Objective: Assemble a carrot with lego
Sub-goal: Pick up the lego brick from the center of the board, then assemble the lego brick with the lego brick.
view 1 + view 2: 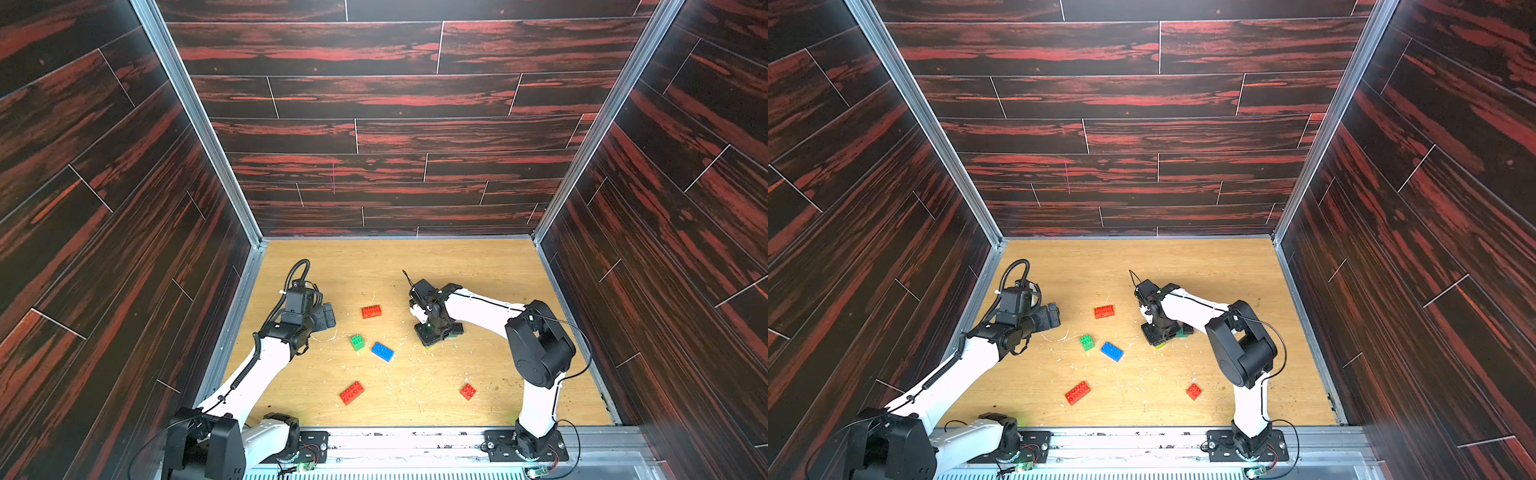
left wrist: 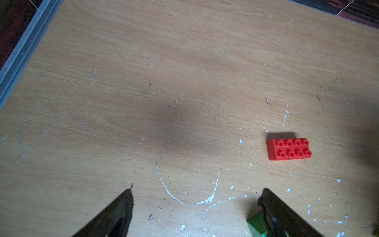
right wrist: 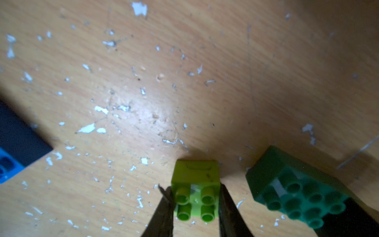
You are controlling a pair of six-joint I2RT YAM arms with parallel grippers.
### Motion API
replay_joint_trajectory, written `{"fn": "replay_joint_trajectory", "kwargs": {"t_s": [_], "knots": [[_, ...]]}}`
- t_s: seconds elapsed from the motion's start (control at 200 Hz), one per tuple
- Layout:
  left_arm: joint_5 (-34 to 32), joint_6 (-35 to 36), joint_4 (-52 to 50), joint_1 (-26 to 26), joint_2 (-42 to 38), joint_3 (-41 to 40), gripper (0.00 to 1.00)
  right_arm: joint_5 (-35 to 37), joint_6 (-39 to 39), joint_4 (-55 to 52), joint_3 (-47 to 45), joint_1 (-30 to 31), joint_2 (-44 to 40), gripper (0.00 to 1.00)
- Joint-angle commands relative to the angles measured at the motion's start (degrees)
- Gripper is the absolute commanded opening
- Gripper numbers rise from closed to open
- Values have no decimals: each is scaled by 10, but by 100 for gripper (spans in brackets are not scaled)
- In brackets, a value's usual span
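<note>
- Lime square brick [image 3: 195,178] is closest to the right wrist lens, studs up. The right hand [image 3: 193,190] is closed onto two opposite sides of it. The brick looks seated on the bench [image 1: 415,257], not lifted.
- Teal brick [image 3: 295,192] is just beside it, studs up. Black brick [image 1: 457,328] is touching or just beside the teal one; can't tell if they're clicked together.
- Left hand [image 2: 196,197] is spread wide, holds nothing, and hovers over bare bench. Green brick [image 2: 256,225] is partly behind one finger, showing on the gap side.
- Further out, loose and apart from each other: far long red brick [image 1: 371,311], blue brick [image 1: 382,351], near long red brick [image 1: 351,392], square red brick [image 1: 468,391].
- Progress, my read: start of the build.
  - No carrot exists yet.
  - All eight lego pieces are accounted for, none visibly stacked.
  - The step in hand is grabbing the lime end piece; every join is left.
- Room:
  - The far half of the bench is bare, a good staging spot.
  - The middle strip between the hands is busy, with green and blue near each other.
  - The left hand sits nearer its side rail [image 1: 249,270]; the right hand is well apart from its own.
  - Teal and black crowd the right hand, so a straight-up lift looks safest.
</note>
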Motion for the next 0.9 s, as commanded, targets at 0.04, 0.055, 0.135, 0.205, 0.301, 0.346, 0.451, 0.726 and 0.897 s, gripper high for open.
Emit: {"fn": "replay_joint_trajectory", "kwargs": {"t_s": [0.04, 0.055, 0.135, 0.205, 0.301, 0.346, 0.451, 0.726, 0.897], "knots": [[-12, -5, -13, -2, -20, -9, 98, -15, 31, -21, 29, -9, -3, 21], [-12, -5, -13, -2, -20, -9, 98, -16, 33, -21, 30, -10, -6, 21], [-12, -5, -12, -2, -19, -9, 98, -21, 44, -27, 39, -21, -19, 21], [-10, -5, -11, -2, -18, -9, 98, -20, 54, -38, 50, -34, -26, 21], [-8, -6, -8, -2, -17, -9, 98, -18, 72, -52, 60, -57, -27, 21], [-7, -7, -8, -2, -17, -9, 98, -16, 81, -56, 63, -67, -27, 21], [-7, -6, -9, -2, -18, -9, 98, -18, 98, -59, 68, -84, -24, 22], [-9, -5, -9, -2, -21, -9, 98, -14, 111, -63, 76, -91, -6, 22], [-10, -5, -10, -2, -20, -9, 98, -21, 116, -63, 72, -91, -6, 21]]}}
